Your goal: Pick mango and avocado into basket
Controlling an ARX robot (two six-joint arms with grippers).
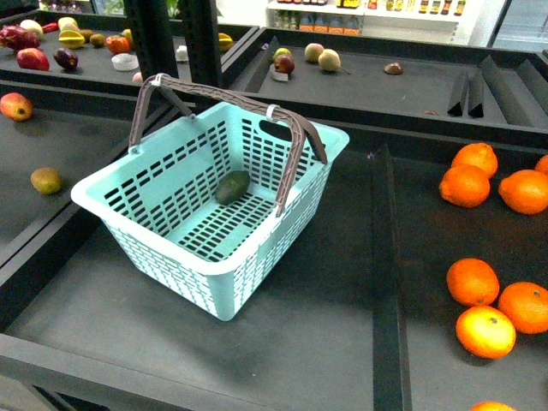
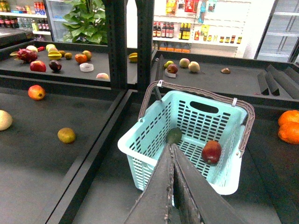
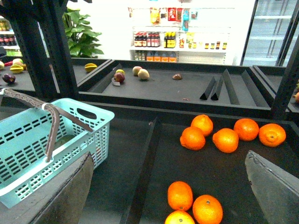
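The pale teal basket (image 1: 154, 205) stands on the dark shelf with its two brown handles raised. On its slotted floor lies the olive-green avocado (image 1: 232, 186) (image 2: 174, 136). In the left wrist view a red mango (image 2: 211, 151) also rests inside, by the basket's (image 2: 133, 148) other side wall; the front view does not show it. My left gripper (image 2: 171, 145) is shut with nothing in it and is held back short of the basket, pointing at the avocado. My right gripper (image 3: 168, 156) is open and empty, held back in front of the shelf. Neither arm appears in the front view.
Several oranges (image 1: 479, 171) (image 3: 205, 133) lie on the right shelf section. A yellow-brown fruit (image 1: 46, 180) and a red fruit (image 1: 15, 105) sit on the left section. Raised dividers (image 1: 383, 257) split the shelf, and black uprights (image 1: 171, 38) stand behind the basket.
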